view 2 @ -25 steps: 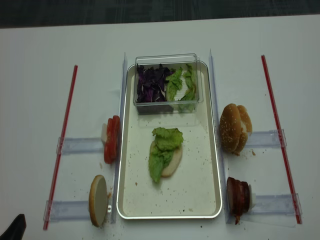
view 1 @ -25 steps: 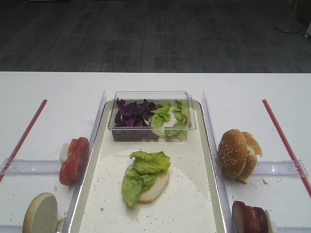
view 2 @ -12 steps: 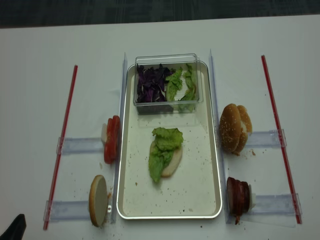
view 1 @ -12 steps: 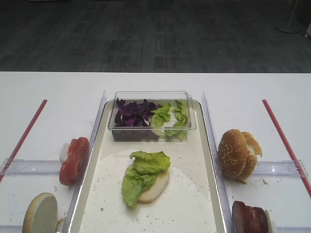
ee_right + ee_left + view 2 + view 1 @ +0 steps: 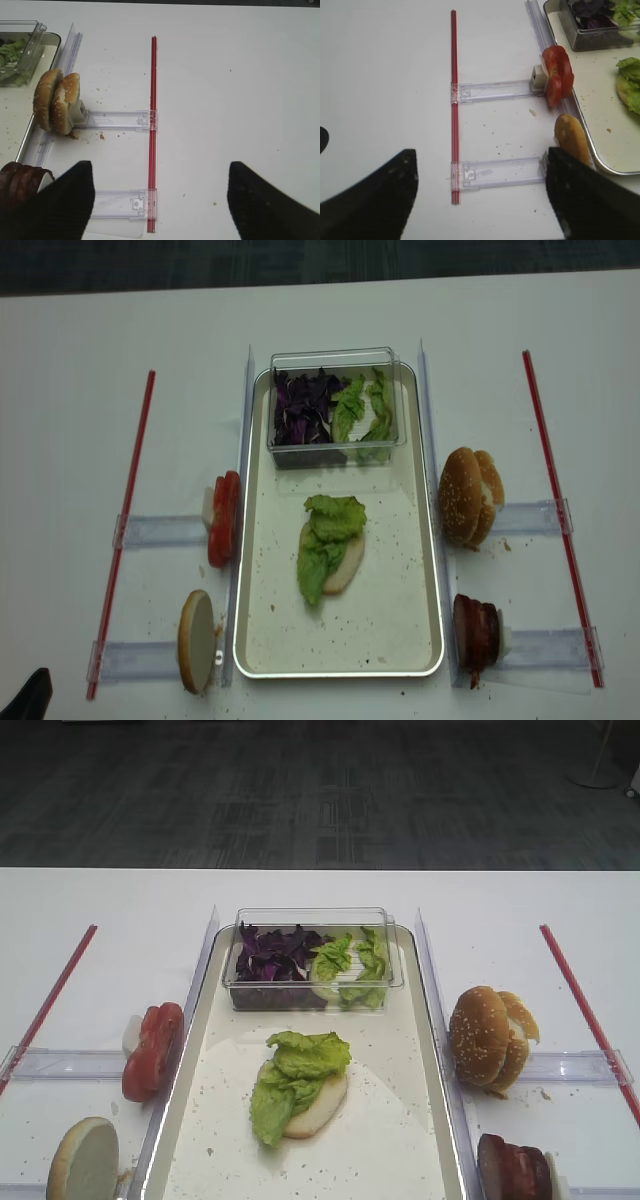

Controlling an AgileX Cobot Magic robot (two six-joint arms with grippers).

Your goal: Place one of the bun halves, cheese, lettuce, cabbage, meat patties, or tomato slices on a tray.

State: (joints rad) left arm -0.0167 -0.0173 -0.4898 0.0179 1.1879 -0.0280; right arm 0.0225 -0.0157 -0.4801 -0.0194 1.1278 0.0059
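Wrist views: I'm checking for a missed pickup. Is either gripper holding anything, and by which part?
Nothing is held. The right gripper and left gripper are both open over bare table.

Right gripper [image 5: 157,200], left gripper [image 5: 480,195]: matte black jaws, broad, blunt, blurred edges.

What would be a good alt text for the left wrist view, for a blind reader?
Two open black gripper fingers frame a white table where bright red tomato slices and a golden bun half stand on edge in clear plastic holders beside a silvery metal tray.
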